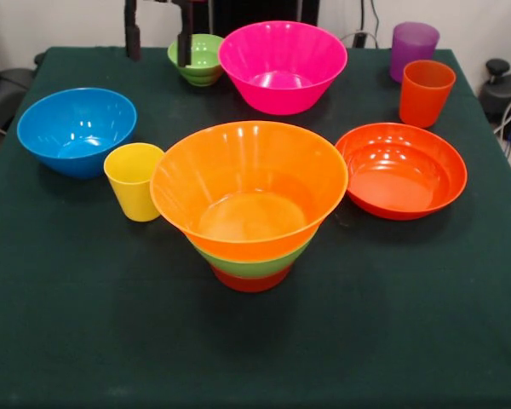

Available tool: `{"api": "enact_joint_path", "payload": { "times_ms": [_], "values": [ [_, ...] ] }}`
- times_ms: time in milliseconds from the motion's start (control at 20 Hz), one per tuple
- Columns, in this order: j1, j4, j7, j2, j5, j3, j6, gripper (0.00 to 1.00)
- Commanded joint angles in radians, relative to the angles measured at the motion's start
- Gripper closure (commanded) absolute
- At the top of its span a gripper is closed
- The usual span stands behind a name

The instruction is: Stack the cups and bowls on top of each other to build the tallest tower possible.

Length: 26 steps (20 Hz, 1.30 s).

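The tower stands at the table's middle: a small red-orange bowl at the bottom, a medium green bowl in it, and a large yellow-orange bowl on top. A small ribbed green bowl sits at the back. My gripper hangs open over the back edge, one finger at that bowl's left rim and the other well clear of it. Around the tower stand a blue bowl, a yellow cup, a pink bowl, a shallow orange bowl, an orange cup and a purple cup.
The table wears a dark green cloth. Cables and black equipment lie beyond its right edge.
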Motion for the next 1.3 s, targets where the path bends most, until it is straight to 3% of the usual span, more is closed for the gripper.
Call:
{"api": "enact_joint_path", "payload": {
  "times_ms": [50,400,750,1050,1300],
  "values": [
    [-0.037,0.128,-0.362,0.071,0.031,0.224,0.184,0.0],
    [-0.104,0.18,-0.417,0.1,0.073,0.303,0.262,0.0],
    [-0.137,0.203,-0.412,0.134,0.043,0.327,0.307,0.0],
    [-0.171,0.217,-0.395,0.164,-0.009,0.326,0.287,0.0],
    [-0.173,0.219,-0.389,0.158,-0.009,0.336,0.317,0.0]
  ]
}}
